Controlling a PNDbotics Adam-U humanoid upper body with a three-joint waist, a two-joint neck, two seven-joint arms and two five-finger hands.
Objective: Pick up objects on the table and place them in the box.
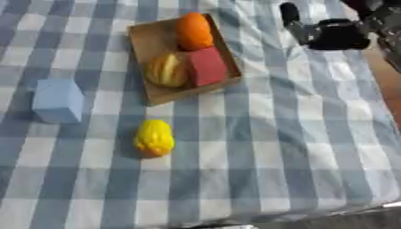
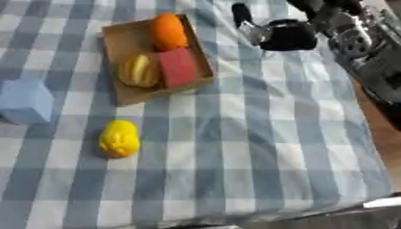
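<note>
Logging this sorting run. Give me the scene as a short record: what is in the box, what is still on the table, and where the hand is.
box: shallow brown box on the checked tablecloth
in box: orange object, yellow ribbed object, red block
outside box: light blue block to the box's left; yellow object nearer the camera
right hand: right hand right of the box, holding nothing; whether its fingers are curled cannot be told
left hand: not in view

My box holds an orange, bread roll & red block; blue block & yellow toy lie outside on the cloth.
</note>
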